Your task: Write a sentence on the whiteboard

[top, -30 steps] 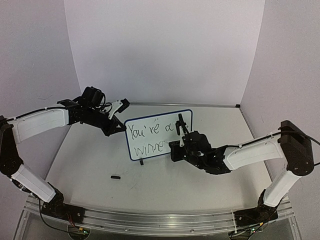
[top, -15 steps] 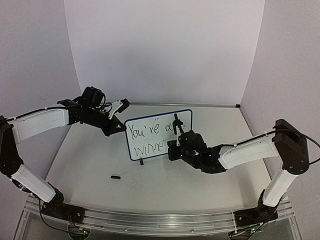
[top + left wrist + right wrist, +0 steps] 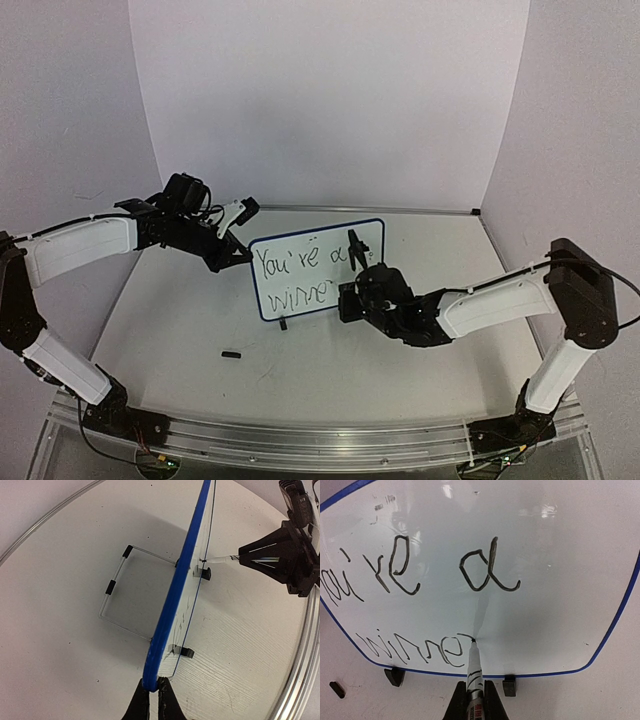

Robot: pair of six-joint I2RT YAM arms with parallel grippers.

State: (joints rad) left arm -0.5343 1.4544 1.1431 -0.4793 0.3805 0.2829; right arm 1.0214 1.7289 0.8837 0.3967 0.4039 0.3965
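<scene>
The whiteboard (image 3: 300,295) stands upright mid-table on two black feet, blue-framed. The sentence (image 3: 300,268) runs in two slanted rows, "You're a" above "winne"; the right wrist view (image 3: 405,580) shows only part of it. My left gripper (image 3: 151,692) is shut on the board's blue top-left edge (image 3: 172,600), seen edge-on. My right gripper (image 3: 475,700) is shut on the marker pen (image 3: 474,672), whose tip touches the board at the end of the lower row. From above, the right gripper (image 3: 362,290) sits in front of the board's right half.
A small black cap (image 3: 231,353) lies on the table in front of the board, also in the right wrist view (image 3: 336,689). A wire stand (image 3: 117,597) props the board from behind. A metal rail (image 3: 320,440) runs along the near edge.
</scene>
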